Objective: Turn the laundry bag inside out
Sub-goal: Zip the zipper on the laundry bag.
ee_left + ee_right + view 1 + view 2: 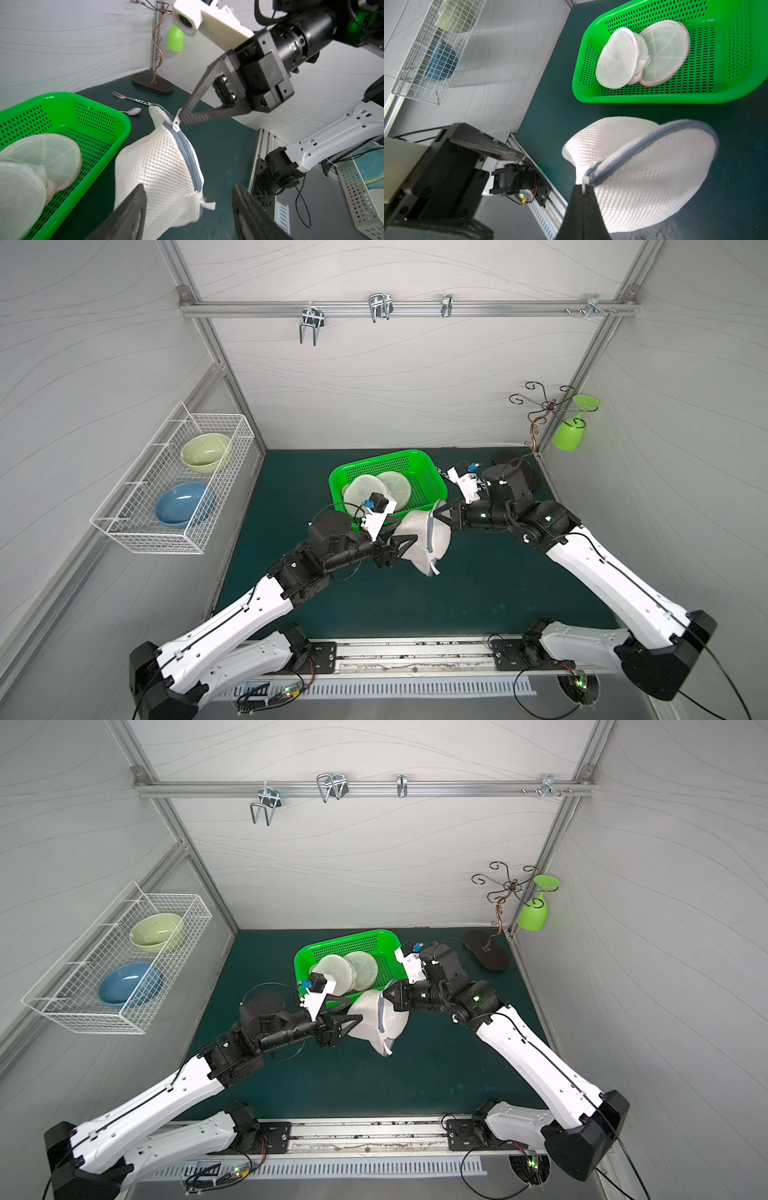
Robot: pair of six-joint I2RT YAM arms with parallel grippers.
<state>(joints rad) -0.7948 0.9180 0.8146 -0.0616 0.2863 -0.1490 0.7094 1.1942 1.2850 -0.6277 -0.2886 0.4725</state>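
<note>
The laundry bag (419, 541) (380, 1021) is white mesh with a grey zipper and hangs just above the dark mat, near the green basket. My right gripper (435, 512) (385, 993) (583, 187) is shut on the white zipper pull (176, 123) (584, 180) at the bag's upper end. My left gripper (405, 531) (353, 1010) (189, 187) is open at the bag's opposite side. In the left wrist view the bag (158, 166) lies partly between its spread fingers, against one finger (137, 199) and apart from its mate. The zipper (645, 143) looks closed along the bag's edge.
A green basket (415, 454) (633, 99) behind the bag holds round mesh bags (392, 485). A fork (124, 96) and a spoon (133, 111) lie on the mat beyond it. A copper stand (538, 423) with a green glass (567, 435) stands at the back right. A wire rack (166, 531) with bowls hangs on the left wall.
</note>
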